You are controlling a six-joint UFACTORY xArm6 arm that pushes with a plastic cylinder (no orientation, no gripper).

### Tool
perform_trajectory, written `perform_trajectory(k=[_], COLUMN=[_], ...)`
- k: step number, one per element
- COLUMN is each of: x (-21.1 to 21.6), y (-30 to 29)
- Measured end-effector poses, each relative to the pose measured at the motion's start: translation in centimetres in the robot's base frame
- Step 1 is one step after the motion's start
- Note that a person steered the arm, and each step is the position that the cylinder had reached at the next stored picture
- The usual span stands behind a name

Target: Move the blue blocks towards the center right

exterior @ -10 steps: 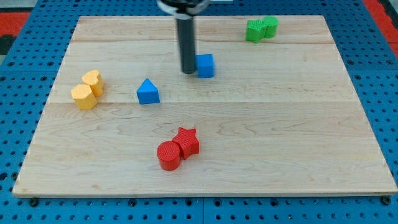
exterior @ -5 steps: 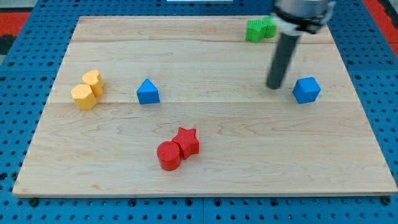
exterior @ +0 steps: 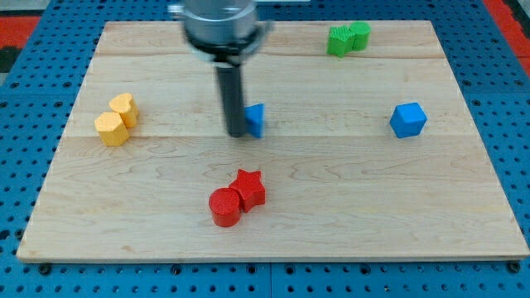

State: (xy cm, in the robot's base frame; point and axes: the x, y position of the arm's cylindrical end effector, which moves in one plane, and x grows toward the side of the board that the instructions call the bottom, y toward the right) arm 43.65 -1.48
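Note:
A blue cube (exterior: 407, 119) sits near the board's right edge, about mid-height. A blue triangular block (exterior: 255, 119) sits near the board's centre, partly hidden behind my rod. My tip (exterior: 235, 132) rests on the board touching the triangular block's left side. The rod rises from there toward the view's top.
Two yellow blocks (exterior: 115, 120) sit together at the left. A red cylinder (exterior: 224, 207) and a red star (exterior: 249, 188) touch each other below the centre. Two green blocks (exterior: 348, 37) sit at the top right. The wooden board (exterior: 464, 207) lies on a blue pegboard.
My rod has swung from beside the blue cube at the right back to the left. The blue triangular block has shifted right, from the left-centre to the board's centre. The cube has stayed put since moving from near the centre to the right earlier.

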Motion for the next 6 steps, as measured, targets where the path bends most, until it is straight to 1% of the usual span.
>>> perform_trajectory(k=[1,2,3,4,5,6], x=[-0.6,-0.9,-0.7,-0.1,-1.5,-3.7], y=[-3.4,-3.0,6.8,7.3,-2.6,-1.2])
